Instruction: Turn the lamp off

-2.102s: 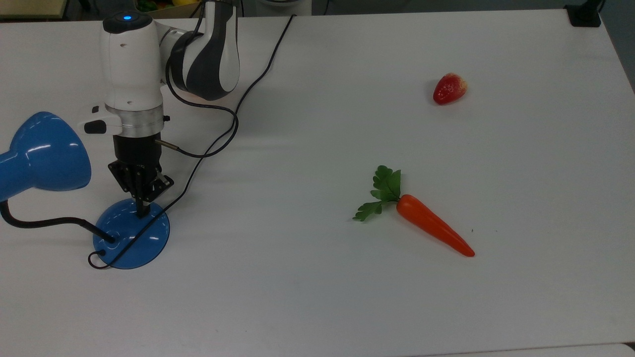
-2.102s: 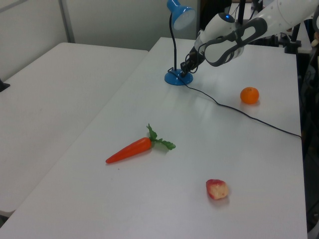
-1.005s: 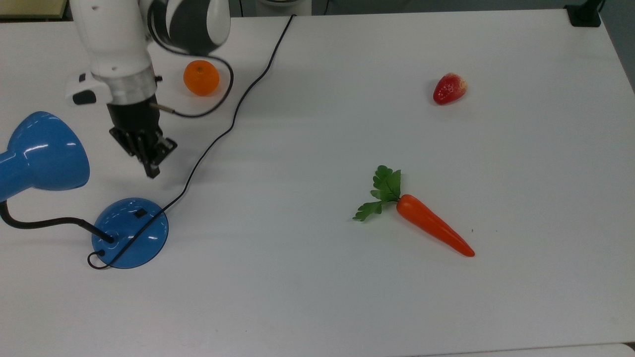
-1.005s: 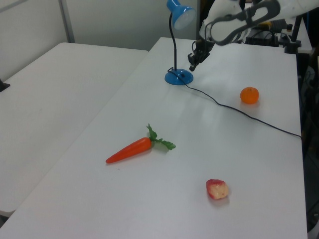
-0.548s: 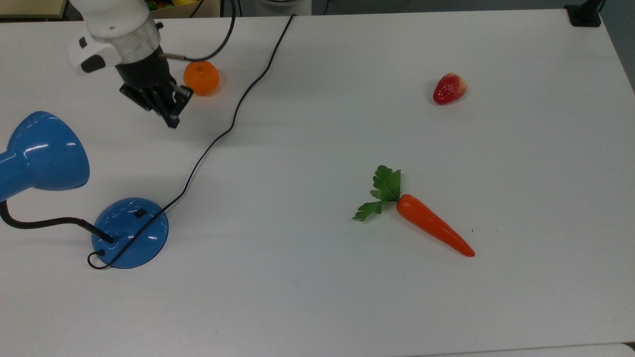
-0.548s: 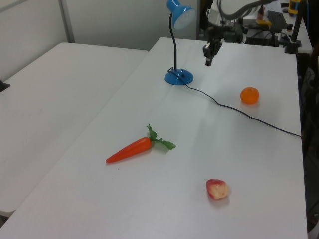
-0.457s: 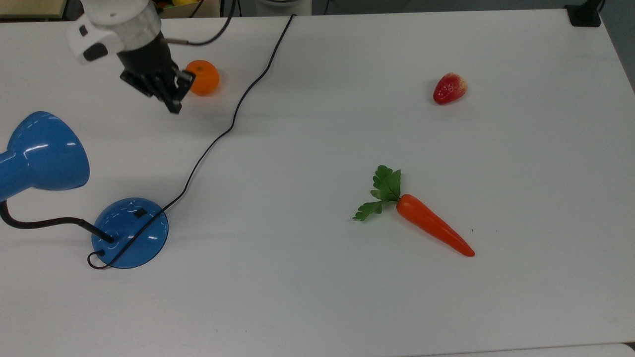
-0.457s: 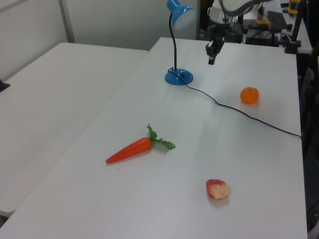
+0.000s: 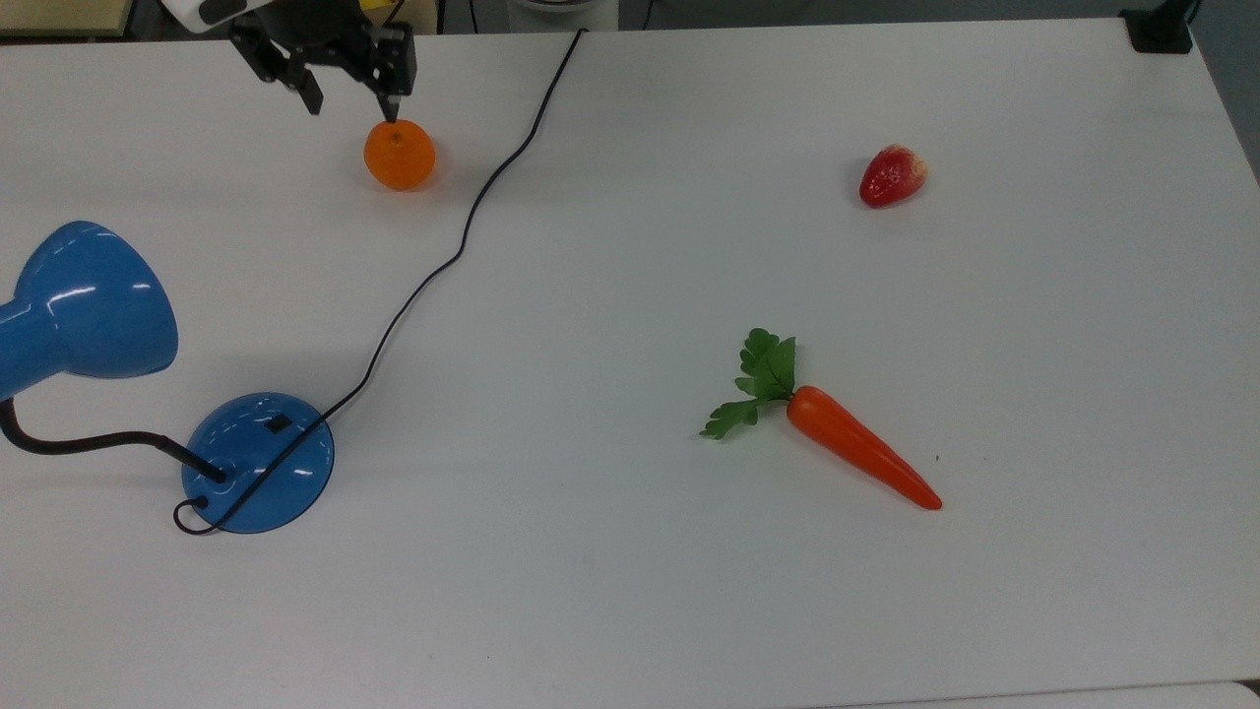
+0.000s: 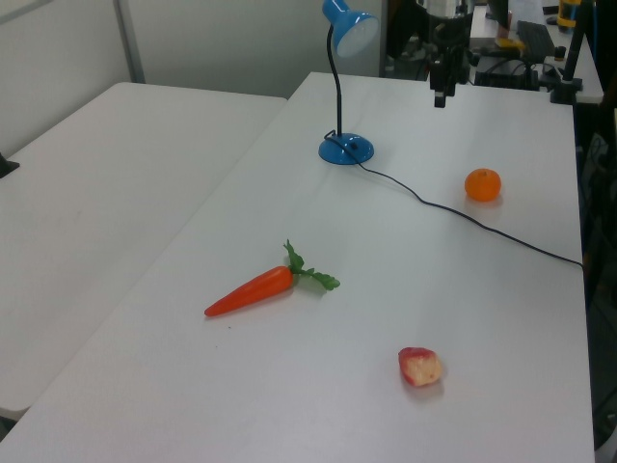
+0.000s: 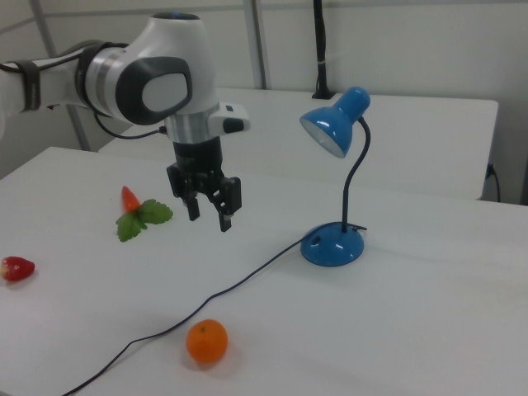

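- Your table (image 9: 689,611) is white, and everything below sits on it.
- Your arm (image 11: 140,82) hangs above the table, well apart from the lamp.
- The lamp (image 9: 258,463) stands at the top view's lower left, its shade (image 11: 336,122) blue and its cord (image 9: 463,236) trailing toward the far edge.
- Your gripper (image 9: 349,103) has its fingers spread apart, holding nothing, above the orange (image 9: 399,155).
- The carrot (image 9: 856,448) lies mid-table.
- The strawberry (image 9: 892,175) lies at the top view's upper right.
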Action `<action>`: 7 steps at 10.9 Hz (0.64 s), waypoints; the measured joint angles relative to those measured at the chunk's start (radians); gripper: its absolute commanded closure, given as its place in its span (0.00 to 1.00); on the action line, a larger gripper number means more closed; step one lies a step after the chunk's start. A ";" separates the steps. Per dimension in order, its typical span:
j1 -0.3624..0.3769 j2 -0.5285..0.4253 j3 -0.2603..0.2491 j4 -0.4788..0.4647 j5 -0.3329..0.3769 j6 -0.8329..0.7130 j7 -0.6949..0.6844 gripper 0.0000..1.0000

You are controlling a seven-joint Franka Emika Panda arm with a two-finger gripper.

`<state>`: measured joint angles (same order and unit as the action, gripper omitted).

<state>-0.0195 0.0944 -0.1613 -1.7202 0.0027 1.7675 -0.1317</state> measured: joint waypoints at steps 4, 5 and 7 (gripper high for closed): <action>0.179 -0.039 -0.183 -0.001 -0.001 -0.072 -0.025 0.00; 0.182 -0.053 -0.197 -0.001 -0.001 -0.085 -0.045 0.00; 0.180 -0.070 -0.207 -0.004 -0.001 -0.092 -0.059 0.00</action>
<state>0.1606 0.0243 -0.3686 -1.7244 0.0017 1.6758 -0.1908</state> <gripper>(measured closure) 0.000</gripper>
